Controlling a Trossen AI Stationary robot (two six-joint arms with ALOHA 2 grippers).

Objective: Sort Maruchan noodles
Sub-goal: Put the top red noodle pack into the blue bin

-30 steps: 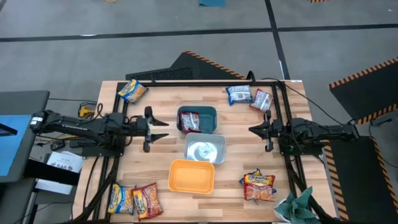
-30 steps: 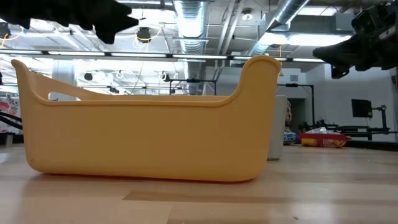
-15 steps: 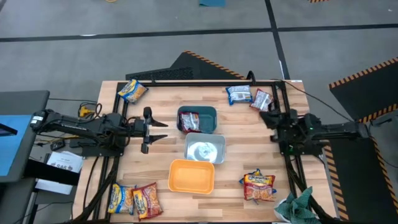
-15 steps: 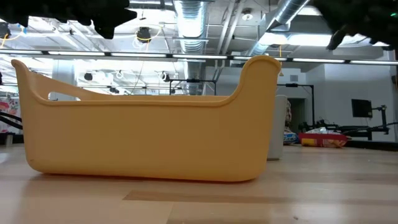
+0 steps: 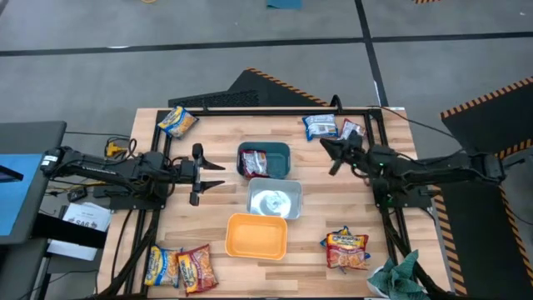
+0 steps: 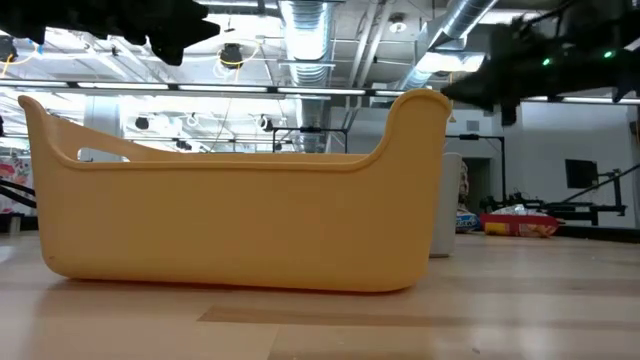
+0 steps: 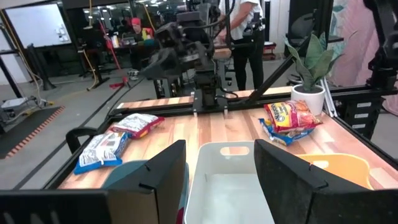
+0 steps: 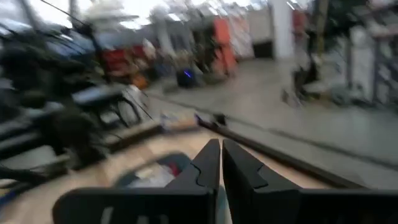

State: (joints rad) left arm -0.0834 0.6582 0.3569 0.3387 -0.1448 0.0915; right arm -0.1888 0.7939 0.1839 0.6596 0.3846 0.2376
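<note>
Maruchan packets lie flat on the table: a yellow one (image 5: 176, 122) at the far left, a blue-white one (image 5: 320, 127) and a red-silver one (image 5: 350, 133) at the far right, two (image 5: 179, 267) at the near left, and an orange-red one (image 5: 346, 248) at the near right. A red packet (image 5: 254, 163) lies in the teal tub (image 5: 283, 152). My left gripper (image 5: 214, 173) is open and empty, level above the table, left of the tubs. My right gripper (image 5: 326, 144) is shut and empty, in the air just near of the blue-white packet.
A pale tub (image 5: 274, 200) and an orange tub (image 5: 256, 237) stand in a row near of the teal one at mid-table. A green potted plant stands at the near right corner. Black frame posts stand at the table's sides. People stand in the room beyond.
My right gripper has swung from right of the tubs toward the table's far edge and left, turning toward the blue-white and red-silver packets. It has stayed shut. The packets and tubs have not moved.
</note>
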